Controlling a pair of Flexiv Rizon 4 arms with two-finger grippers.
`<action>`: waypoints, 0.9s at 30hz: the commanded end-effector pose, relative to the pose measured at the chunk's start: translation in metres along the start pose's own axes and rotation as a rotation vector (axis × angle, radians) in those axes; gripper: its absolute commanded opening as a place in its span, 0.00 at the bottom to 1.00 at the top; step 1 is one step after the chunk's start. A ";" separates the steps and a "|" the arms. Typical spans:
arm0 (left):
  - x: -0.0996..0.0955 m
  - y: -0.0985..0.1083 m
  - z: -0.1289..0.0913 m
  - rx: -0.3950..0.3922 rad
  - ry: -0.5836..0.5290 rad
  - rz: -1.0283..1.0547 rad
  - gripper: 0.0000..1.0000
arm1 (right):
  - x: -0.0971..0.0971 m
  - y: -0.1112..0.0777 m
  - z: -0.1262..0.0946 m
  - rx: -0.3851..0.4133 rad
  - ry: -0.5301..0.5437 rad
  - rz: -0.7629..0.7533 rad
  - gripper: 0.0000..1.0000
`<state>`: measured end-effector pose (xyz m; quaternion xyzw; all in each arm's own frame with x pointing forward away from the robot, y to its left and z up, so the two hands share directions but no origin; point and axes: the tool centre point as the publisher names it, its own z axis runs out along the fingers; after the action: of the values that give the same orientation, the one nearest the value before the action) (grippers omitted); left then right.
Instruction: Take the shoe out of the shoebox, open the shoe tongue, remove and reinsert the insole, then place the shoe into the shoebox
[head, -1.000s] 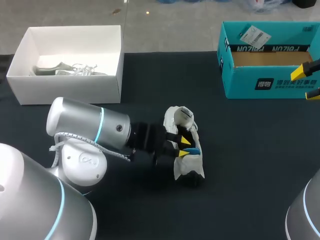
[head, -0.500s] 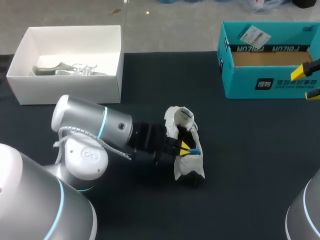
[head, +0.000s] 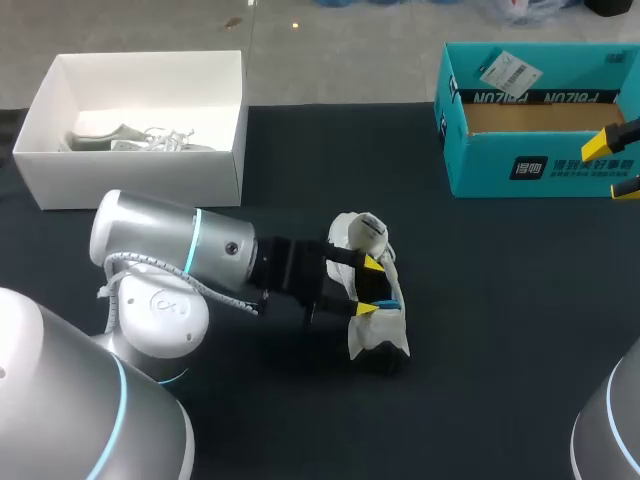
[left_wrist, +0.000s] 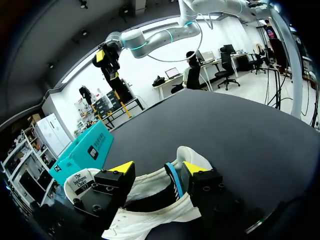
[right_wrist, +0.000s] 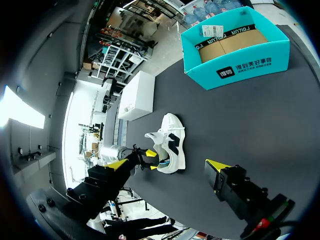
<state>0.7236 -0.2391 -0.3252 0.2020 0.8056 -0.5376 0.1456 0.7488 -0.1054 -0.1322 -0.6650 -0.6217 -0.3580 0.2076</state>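
Shoe (head: 380, 335) lies on bench (head: 490, 300), long axis running near-to-far, tongue end farthest. Left gripper (head: 367, 286) spread, fingers straddling its opening. Right gripper (head: 612, 166) spread, well apart.

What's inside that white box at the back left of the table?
A pale grey shoe with loose white laces lies in the white box. The box's near wall hides its lower part.

Soft, even light from overhead fills the scene: the matte black table (head: 500, 300) looks dull and swallows most shadows, so the white low-top shoe (head: 380, 335) stands out brightly. The open white cardboard box (head: 130, 175) at the table's far left corner is nearly washed out on its lit walls.
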 end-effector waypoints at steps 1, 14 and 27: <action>-0.001 -0.002 -0.012 0.005 -0.003 0.005 1.00 | 0.000 0.000 0.000 0.001 -0.003 0.002 1.00; -0.025 -0.015 -0.033 -0.070 0.421 0.155 0.00 | 0.000 0.000 0.000 0.001 -0.003 0.002 1.00; -0.026 -0.018 -0.032 -0.050 0.445 0.138 0.00 | 0.000 0.000 0.000 0.001 -0.003 0.002 1.00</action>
<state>0.7337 -0.2177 -0.2873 0.3547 0.8147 -0.4579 0.0275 0.7488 -0.1054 -0.1321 -0.6650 -0.6217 -0.3580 0.2076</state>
